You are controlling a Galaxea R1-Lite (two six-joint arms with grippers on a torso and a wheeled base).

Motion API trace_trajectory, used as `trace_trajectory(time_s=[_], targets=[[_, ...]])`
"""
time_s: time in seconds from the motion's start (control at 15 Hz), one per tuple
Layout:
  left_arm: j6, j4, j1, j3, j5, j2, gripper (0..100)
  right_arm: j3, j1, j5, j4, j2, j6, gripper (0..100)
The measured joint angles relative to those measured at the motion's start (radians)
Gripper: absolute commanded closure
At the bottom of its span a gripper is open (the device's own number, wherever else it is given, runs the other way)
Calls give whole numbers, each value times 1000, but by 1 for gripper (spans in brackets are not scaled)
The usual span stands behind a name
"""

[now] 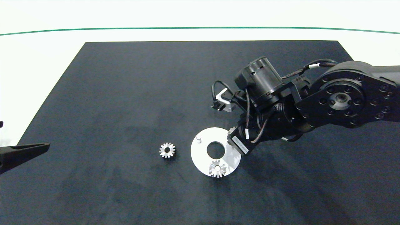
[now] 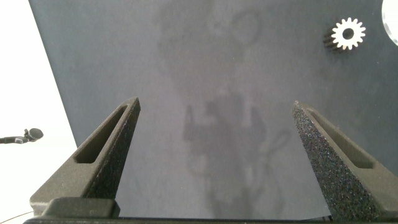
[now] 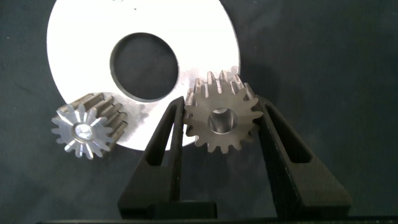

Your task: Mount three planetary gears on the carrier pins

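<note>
Your right arm (image 1: 312, 103) covers the disc's (image 1: 203, 154) far-right edge and the held gear (image 1: 232, 130), only a sliver showing. The pin under it is hidden. The left end effector (image 1: 25, 150) is cut off at the edge.

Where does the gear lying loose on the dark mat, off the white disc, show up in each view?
Head view: the loose gear lies on the mat beside the white disc.
Left wrist view: loose gear near the disc's edge.
Right wrist view: not in it.
Shared landmark: the white disc.
</note>
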Motion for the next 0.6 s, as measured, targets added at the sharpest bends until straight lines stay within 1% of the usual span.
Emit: trace_trajectory(time_s=[0.4, 0.47, 0.6], targets=[[0, 0, 0, 0, 0, 0, 0, -17, -3, 6, 1, 11, 0, 96], [0, 0, 0, 0, 0, 0, 0, -17, -4, 6, 0, 13, 0, 0], [0, 0, 1, 0, 0, 0, 0, -18, -6, 6, 1, 15, 0, 0]])
